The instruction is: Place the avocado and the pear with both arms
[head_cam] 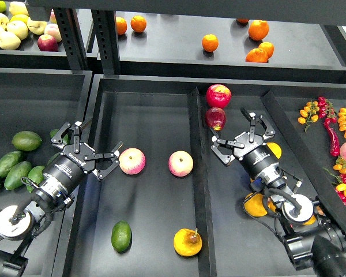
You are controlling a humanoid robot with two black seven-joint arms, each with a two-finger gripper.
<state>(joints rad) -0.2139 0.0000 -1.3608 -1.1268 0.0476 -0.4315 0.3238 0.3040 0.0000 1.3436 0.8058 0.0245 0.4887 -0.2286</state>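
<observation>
A: Item one, left tool (pixel 91 145)?
B: Fingers spread wide, nothing between them. It hangs over the left edge of the middle tray (pixel 155 109), one fingertip just beside a pink-red apple (pixel 132 161); whether they touch cannot be told.

A: Item two, right tool (pixel 242 138)?
B: Also spread wide and empty, over the tray to the right of the divider. A dark red apple (pixel 215 118) lies just to its far left, a brighter red apple (pixel 218 95) beyond that.

A: Task fruit?
B: The avocado (pixel 121 236), glossy green, lies at the near end of the middle tray, left of centre. The pear (pixel 187 242), yellow-orange with a brown patch by the stem, lies to its right, near the divider. Both are well apart from either tool.

A: Other stock in the middle tray?
B: A second pink apple (pixel 180 163), right of the first.

A: Surroundings?
B: Left tray: several green avocados (pixel 17 167) (partly hidden by the left arm). Under the right arm: orange-yellow fruit (pixel 257 204), partly hidden. Far right: red chillies (pixel 331 131) and small orange-yellow tomatoes (pixel 307 111). Far shelf (pixel 173 40): oranges (pixel 210 42) on the right, pale yellow-green fruit (pixel 8 29) and a red apple (pixel 47 42) on the left.
</observation>
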